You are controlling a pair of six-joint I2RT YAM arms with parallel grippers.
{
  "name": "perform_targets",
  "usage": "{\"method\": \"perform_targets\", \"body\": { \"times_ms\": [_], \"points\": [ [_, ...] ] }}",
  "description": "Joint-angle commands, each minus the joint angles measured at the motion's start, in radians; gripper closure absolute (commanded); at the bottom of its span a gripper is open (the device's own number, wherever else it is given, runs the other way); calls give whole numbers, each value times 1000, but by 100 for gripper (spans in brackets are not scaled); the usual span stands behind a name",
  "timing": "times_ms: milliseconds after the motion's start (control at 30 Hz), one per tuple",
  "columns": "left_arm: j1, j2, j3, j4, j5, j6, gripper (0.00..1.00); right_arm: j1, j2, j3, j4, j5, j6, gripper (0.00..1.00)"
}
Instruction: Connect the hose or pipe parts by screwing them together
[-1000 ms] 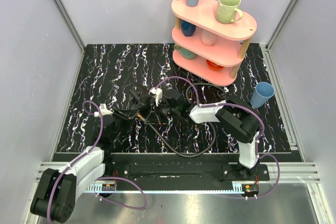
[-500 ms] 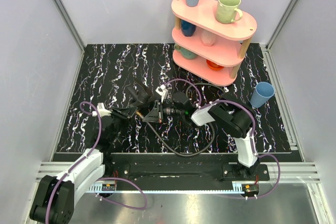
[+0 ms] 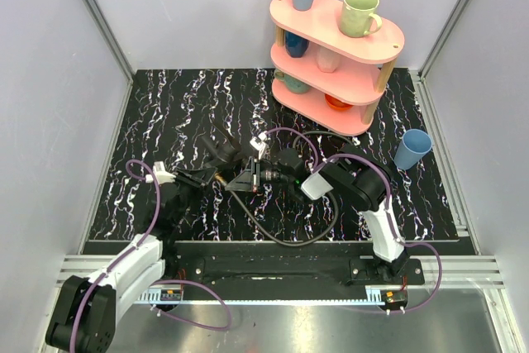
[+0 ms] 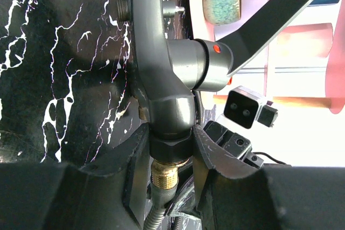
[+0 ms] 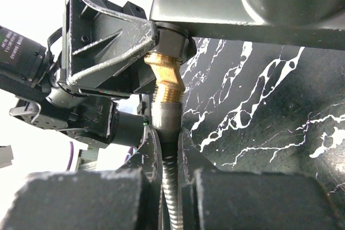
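Observation:
The pipe part, a dark grey angular body (image 4: 161, 52) with a lever, stands upright in the left wrist view. My left gripper (image 4: 170, 149) is shut on its black hex collar. Below the collar a brass threaded fitting (image 4: 164, 173) meets the ribbed hose (image 4: 152, 215). In the right wrist view my right gripper (image 5: 165, 145) is shut on the hose (image 5: 168, 197) just under its knurled sleeve, with the brass fitting (image 5: 164, 82) entering the pipe part (image 5: 215, 12) above. From above, the left gripper (image 3: 211, 177) and right gripper (image 3: 245, 179) meet mid-mat, tip to tip.
The hose's slack (image 3: 289, 241) loops over the marbled black mat toward the near edge. A pink three-tier shelf (image 3: 388, 39) with mugs stands at the back right. A blue cup (image 3: 412, 148) sits at the mat's right side. Purple cables arch over both arms.
The right arm's wrist has rolled around the hose end and its elbow has swung left and away. The left arm has kept its hold and has barely moved.

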Motion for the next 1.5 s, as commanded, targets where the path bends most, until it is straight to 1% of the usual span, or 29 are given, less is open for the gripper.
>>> {"method": "perform_targets", "body": {
  "times_ms": [0, 133, 333, 400, 433, 467, 500, 533, 633, 667, 733, 867, 900, 933, 1000, 1033, 1067, 1100, 1133, 1167, 1200, 1233, 1267, 1300, 1333, 1367, 1400, 1467],
  "points": [
    [-37, -46, -213, 185, 107, -25, 100, -38, 14, 19, 224, 76, 97, 100],
    [-43, -57, -214, 168, 94, -28, 100, -39, 12, 18, 234, 76, 106, 100],
    [-53, -48, -214, 168, 85, -37, 100, -42, 24, 19, 271, 87, 168, 99],
    [-53, -43, -208, 159, 84, -46, 100, -42, 20, 13, 261, 95, 157, 91],
    [-53, -43, -202, 133, 82, -48, 100, -44, 14, 8, 224, 95, 143, 89],
    [-53, -39, -193, 124, 80, -49, 100, -42, -3, 5, 193, 95, 104, 83],
    [-55, -40, -190, 119, 80, -49, 100, -42, -14, 2, 123, 104, 79, 81],
    [-54, -40, -186, 107, 76, -49, 100, -42, -26, -8, 92, 110, 59, 80],
    [-53, -40, -174, 82, 65, -45, 100, -42, -74, -38, 12, 122, -31, 74],
    [-55, -37, -173, 79, 62, -45, 100, -42, -93, -44, -9, 127, -47, 73],
    [-55, -31, -170, 78, 56, -45, 100, -42, -110, -59, -66, 136, -88, 66],
    [-53, -13, -154, 79, 57, -39, 100, -41, -163, -65, -175, 155, -163, 59],
    [-55, -8, -150, 79, 59, -37, 100, -42, -172, -61, -221, 153, -179, 57],
    [-54, -2, -147, 79, 57, -36, 100, -41, -190, -61, -235, 155, -205, 51],
    [-55, 4, -147, 82, 56, -36, 100, -41, -216, -64, -285, 173, -233, 49],
    [-55, 7, -147, 82, 56, -34, 100, -38, -230, -62, -311, 185, -274, 48],
    [-55, 7, -145, 81, 54, -34, 100, -33, -265, -64, -342, 202, -298, 48],
    [-55, 7, -147, 81, 53, -32, 100, -29, -282, -62, -408, 243, -324, 48],
    [-55, 9, -142, 81, 53, -32, 100, -19, -302, -55, -448, 271, -390, 48],
    [-57, 9, -143, 81, 53, -32, 100, 8, -340, -45, -494, 305, -432, 44],
    [-55, 7, -142, 79, 53, -32, 100, 31, -360, -21, -596, 388, -475, 43],
    [-57, 6, -140, 78, 53, -31, 100, 56, -376, -4, -645, 436, -565, 41],
    [-57, 7, -140, 76, 53, -34, 100, 105, -397, 8, -687, 484, -604, 39],
    [-58, 4, -139, 75, 53, -32, 100, 129, -405, 31, -750, 571, -640, 39],
    [-57, 6, -136, 73, 51, -34, 100, 148, -410, 39, -770, 604, -697, 36],
    [-57, 1, -137, 71, 53, -32, 100, 187, -413, 45, -785, 634, -720, 34],
    [-57, 1, -134, 67, 53, -34, 100, 205, -413, 53, -807, 699, -740, 31],
    [-57, -5, -130, 62, 53, -34, 100, 241, -405, 62, -825, 754, -803, 29]
  ]
}}
